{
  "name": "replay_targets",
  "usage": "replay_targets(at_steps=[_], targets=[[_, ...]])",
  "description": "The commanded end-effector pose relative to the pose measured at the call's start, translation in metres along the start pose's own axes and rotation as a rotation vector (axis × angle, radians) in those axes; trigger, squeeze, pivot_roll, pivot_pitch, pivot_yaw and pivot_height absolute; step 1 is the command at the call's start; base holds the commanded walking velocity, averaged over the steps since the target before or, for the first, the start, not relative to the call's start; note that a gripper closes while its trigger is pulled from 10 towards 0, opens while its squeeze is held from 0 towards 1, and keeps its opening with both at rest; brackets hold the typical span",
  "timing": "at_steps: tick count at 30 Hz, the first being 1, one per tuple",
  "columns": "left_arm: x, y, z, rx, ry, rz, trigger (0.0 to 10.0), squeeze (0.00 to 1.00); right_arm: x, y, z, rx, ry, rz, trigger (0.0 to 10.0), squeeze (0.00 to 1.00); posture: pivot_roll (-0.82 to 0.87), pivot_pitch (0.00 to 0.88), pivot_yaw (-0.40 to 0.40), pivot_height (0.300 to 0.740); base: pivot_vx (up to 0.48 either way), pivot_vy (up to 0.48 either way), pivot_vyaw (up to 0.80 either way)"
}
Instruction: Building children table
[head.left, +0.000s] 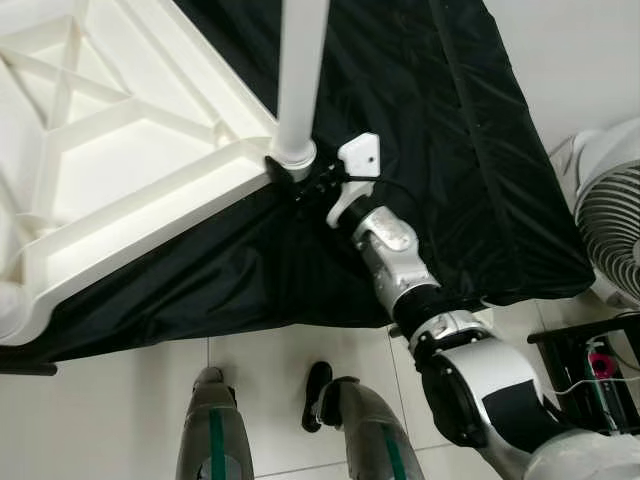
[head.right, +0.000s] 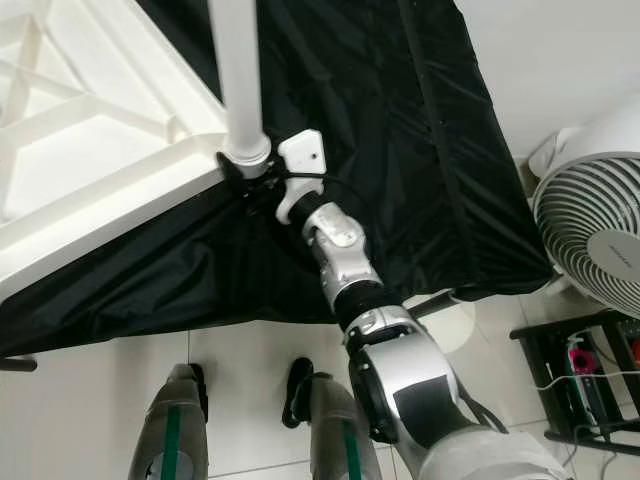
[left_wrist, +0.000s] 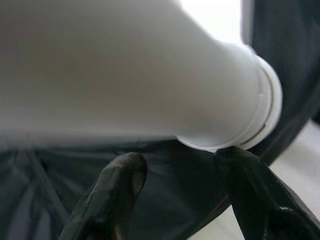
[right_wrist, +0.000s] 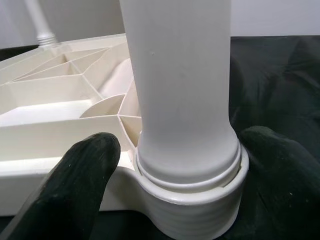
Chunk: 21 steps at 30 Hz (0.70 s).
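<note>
The white leg was seen standing in the corner socket of the upside-down table top, between the spread fingers of the right gripper. The right arm was stretched forward over the black cloth. Another leg was seen just above the open left gripper.

Floor: pale glossy tiles w/ thin grout lines. Black cloth spread over a work table — creased, far edge near a plain white wall. At the robot's right: white fan w/ round grille, and just beside it a low black rack w/ a white cable.
</note>
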<state>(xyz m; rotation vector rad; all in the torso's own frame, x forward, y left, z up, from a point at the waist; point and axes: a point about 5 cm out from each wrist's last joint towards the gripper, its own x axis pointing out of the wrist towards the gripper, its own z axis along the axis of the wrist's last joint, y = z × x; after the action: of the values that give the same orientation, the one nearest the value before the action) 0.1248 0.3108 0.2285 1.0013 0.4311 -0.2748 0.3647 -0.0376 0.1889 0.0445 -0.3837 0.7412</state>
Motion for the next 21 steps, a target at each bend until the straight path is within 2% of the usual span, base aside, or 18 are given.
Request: replay_targets(at_steps=[1, 3, 7, 10, 11, 12, 13, 16, 21], targets=[[0.009, -0.02, 0.015, -0.051, -0.102, -0.082, 10.0, 0.0, 0.001, 0.008, -0.007, 0.001, 0.038, 0.032, 10.0, 0.0, 0.38, 0.267, -0.09, 0.74, 0.0, 0.0, 0.0], [0.009, -0.02, 0.015, -0.051, -0.102, -0.082, 10.0, 0.0, 0.001, 0.008, -0.007, 0.001, 0.038, 0.032, 10.0, 0.0, 0.38, 0.267, -0.09, 0.74, 0.0, 0.0, 0.0], [0.024, -0.043, 0.032, -0.159, -0.183, -0.123, 10.0, 0.0, 0.003, 0.003, -0.004, 0.041, 0.026, -0.026, 10.0, 0.0, 0.37, 0.262, -0.088, 0.74, 0.0, 0.0, 0.0], [0.03, -0.051, 0.046, -0.222, -0.232, -0.129, 10.0, 0.0, 0.004, -0.008, 0.001, 0.063, -0.001, -0.143, 10.0, 0.0, 0.36, 0.26, -0.08, 0.74, 0.0, 0.0, 0.0], [0.03, -0.051, 0.046, -0.222, -0.232, -0.129, 10.0, 0.0, 0.004, -0.008, 0.001, 0.063, -0.001, -0.143, 10.0, 0.0, 0.36, 0.26, -0.08, 0.74, 0.0, 0.0, 0.0], [0.034, -0.055, 0.054, -0.255, -0.269, -0.138, 10.0, 0.0, 0.002, -0.02, 0.004, 0.053, -0.007, -0.258, 10.0, 0.0, 0.36, 0.259, -0.078, 0.74, 0.0, 0.0, 0.0], [0.034, -0.055, 0.054, -0.255, -0.269, -0.138, 10.0, 0.0, 0.002, -0.02, 0.004, 0.053, -0.007, -0.258, 10.0, 0.0, 0.36, 0.259, -0.078, 0.74, 0.0, 0.0, 0.0], [0.04, -0.063, 0.069, -0.313, -0.336, -0.164, 10.0, 0.0, -0.004, -0.037, 0.009, 0.039, -0.028, -0.415, 10.0, 0.0, 0.35, 0.257, -0.069, 0.74, 0.0, 0.0, 0.0], [0.048, -0.07, 0.082, -0.369, -0.401, -0.194, 10.0, 0.0, -0.011, -0.044, 0.013, 0.026, -0.058, -0.46, 10.0, 0.0, 0.33, 0.255, -0.064, 0.74, 0.0, 0.0, 0.0]])
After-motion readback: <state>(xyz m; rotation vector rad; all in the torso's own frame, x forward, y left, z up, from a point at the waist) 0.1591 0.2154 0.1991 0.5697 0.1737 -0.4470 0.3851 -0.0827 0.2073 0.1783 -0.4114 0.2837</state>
